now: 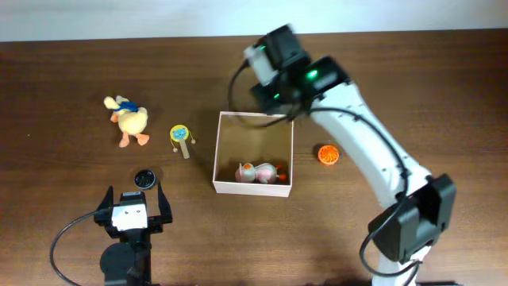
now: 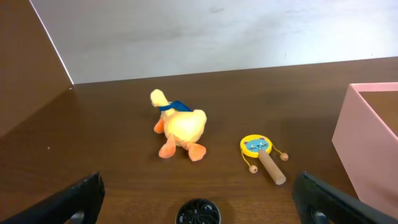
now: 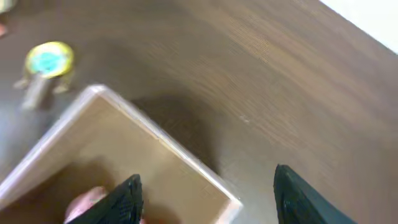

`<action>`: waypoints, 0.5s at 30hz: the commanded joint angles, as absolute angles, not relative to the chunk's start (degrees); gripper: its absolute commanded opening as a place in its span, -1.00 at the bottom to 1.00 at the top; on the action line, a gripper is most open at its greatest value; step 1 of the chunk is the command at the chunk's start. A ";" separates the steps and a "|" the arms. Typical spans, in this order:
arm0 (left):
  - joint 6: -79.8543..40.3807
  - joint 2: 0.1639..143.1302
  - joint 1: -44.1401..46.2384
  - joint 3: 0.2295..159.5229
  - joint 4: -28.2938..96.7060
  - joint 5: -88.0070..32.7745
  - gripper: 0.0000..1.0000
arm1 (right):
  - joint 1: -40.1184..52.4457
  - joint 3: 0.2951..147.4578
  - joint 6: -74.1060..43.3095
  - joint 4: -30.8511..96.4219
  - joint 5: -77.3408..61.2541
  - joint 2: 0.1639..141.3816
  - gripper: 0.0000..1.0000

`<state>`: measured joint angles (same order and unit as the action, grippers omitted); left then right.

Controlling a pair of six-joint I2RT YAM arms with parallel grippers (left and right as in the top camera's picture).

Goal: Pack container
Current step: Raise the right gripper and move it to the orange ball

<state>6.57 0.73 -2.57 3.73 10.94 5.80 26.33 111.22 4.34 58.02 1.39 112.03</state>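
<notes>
The container [image 1: 228,125] is a square shallow box with white walls and a tan inside, at the table's middle. A pink and white toy [image 1: 255,171] lies inside near its front wall. My right gripper [image 1: 274,107] hovers open and empty above the box's back right corner [image 3: 227,200]. My left gripper [image 1: 132,208] is open and empty at the front left, just in front of a small black round disc [image 1: 144,178], which also shows in the left wrist view [image 2: 198,213]. A yellow plush duck [image 1: 129,121] and a small yellow rattle drum [image 1: 182,137] lie left of the box.
An orange ball [image 1: 329,154] lies right of the box. In the left wrist view the duck [image 2: 179,127], the rattle drum [image 2: 261,153] and the box's wall [image 2: 367,137] are ahead. The white wall edge runs along the table's back.
</notes>
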 commanded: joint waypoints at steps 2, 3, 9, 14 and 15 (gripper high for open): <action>6.24 0.34 -2.24 3.27 10.74 5.37 0.98 | 18.59 111.50 -7.35 61.93 5.45 110.74 0.13; 6.24 0.34 -2.24 3.27 10.74 5.37 0.98 | 17.04 111.20 -8.03 62.87 5.50 110.74 0.13; 6.24 0.36 -2.24 3.27 10.74 5.37 0.98 | 11.09 105.80 -8.01 64.95 7.40 110.74 0.10; 6.24 0.34 -2.24 3.27 10.74 5.37 0.98 | 10.55 96.77 -8.56 62.61 6.90 110.74 0.10; 6.24 0.34 -2.24 3.27 10.74 5.34 0.98 | 10.59 94.85 -9.04 61.73 6.59 110.74 0.10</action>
